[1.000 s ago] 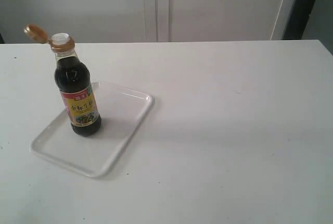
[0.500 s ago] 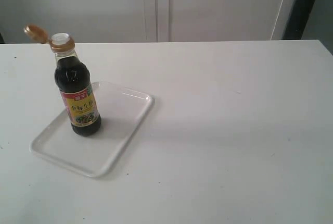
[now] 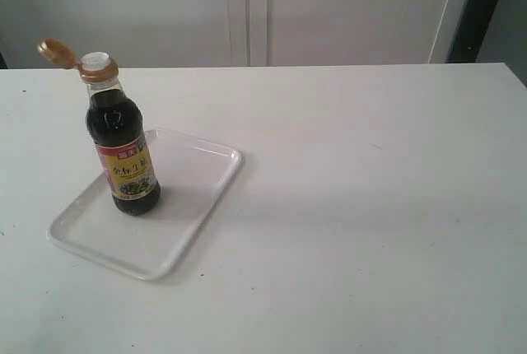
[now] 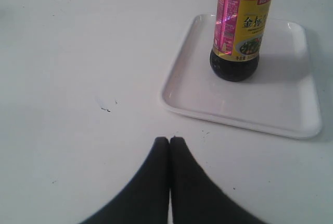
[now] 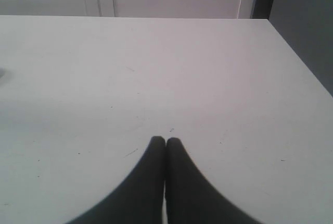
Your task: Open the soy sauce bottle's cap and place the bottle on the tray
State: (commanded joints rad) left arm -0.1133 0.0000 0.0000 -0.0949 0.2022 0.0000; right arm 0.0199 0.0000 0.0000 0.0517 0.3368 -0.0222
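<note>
The soy sauce bottle [image 3: 123, 152] stands upright on the white tray [image 3: 193, 206] at the left of the table. Its orange-brown cap [image 3: 56, 51] is flipped open to the left, and the white spout shows above the collar. In the left wrist view the bottle [image 4: 242, 26] and the tray [image 4: 291, 109] lie ahead. My left gripper [image 4: 169, 139] is shut and empty, a short way back from the tray's rim. My right gripper [image 5: 165, 140] is shut with nothing in it over bare table. Neither gripper shows in the exterior view.
The white table [image 3: 362, 206] stretches right of the tray. Its right edge [image 5: 296, 57] shows in the right wrist view, with a dark gap beyond. A pale wall with cabinet panels [image 3: 247, 8] stands behind the table.
</note>
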